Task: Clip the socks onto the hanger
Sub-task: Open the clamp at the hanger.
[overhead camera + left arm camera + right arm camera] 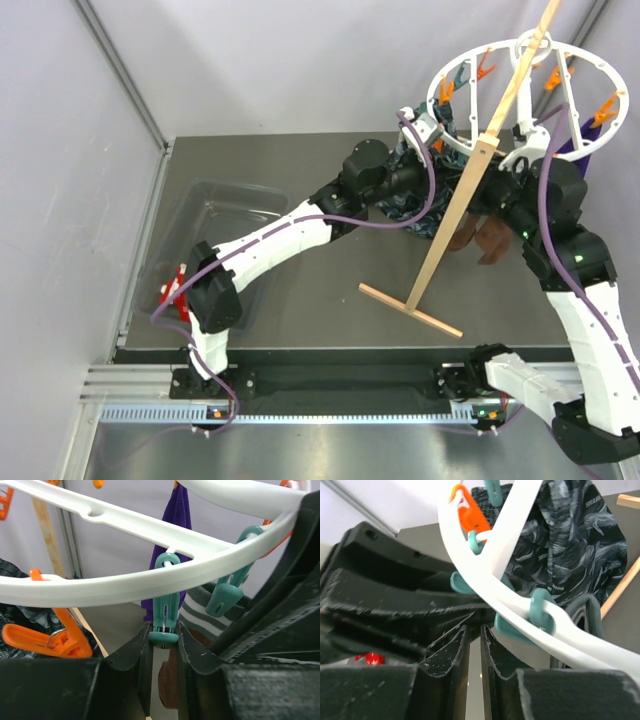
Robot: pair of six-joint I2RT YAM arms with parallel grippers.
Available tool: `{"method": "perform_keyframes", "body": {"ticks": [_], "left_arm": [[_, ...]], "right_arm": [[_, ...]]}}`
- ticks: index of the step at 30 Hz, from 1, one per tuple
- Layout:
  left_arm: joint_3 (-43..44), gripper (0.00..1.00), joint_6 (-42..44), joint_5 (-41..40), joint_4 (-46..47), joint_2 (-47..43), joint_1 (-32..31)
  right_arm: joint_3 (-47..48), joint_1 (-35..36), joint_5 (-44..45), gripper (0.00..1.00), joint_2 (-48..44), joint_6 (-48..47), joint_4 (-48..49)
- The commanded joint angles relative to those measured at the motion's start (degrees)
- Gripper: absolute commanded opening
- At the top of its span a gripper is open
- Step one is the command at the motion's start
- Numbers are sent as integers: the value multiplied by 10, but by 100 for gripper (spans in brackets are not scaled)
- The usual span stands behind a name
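Pinching a teal clip on the hanger, the left gripper needs the brown sock fed in; right gripper, barely parted, seems empty.

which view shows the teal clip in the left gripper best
Left wrist: the teal clip hangs from the hanger, its lower end pinched by the left gripper. Top view: too small to tell. Right wrist: teal clips show, unclear which.
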Motion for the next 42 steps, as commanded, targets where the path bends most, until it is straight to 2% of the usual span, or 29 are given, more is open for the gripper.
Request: {"method": "perform_keyframes", "body": {"ticks": [1, 15, 27, 42], "left_arm": [[23, 0, 4, 16, -4, -31, -3], [48, 0, 19, 14, -31, -12, -3], [58, 0, 15, 27, -44, -13, -3], [62, 0, -23, 41, -51, -13, -2]], "right_arm": [[-14, -2, 38, 15, -9, 14, 82], [-12, -3, 90, 18, -16, 4, 118], [3, -4, 126, 25, -3, -19, 129], [-7, -4, 110, 25, -14, 16, 198]]}}
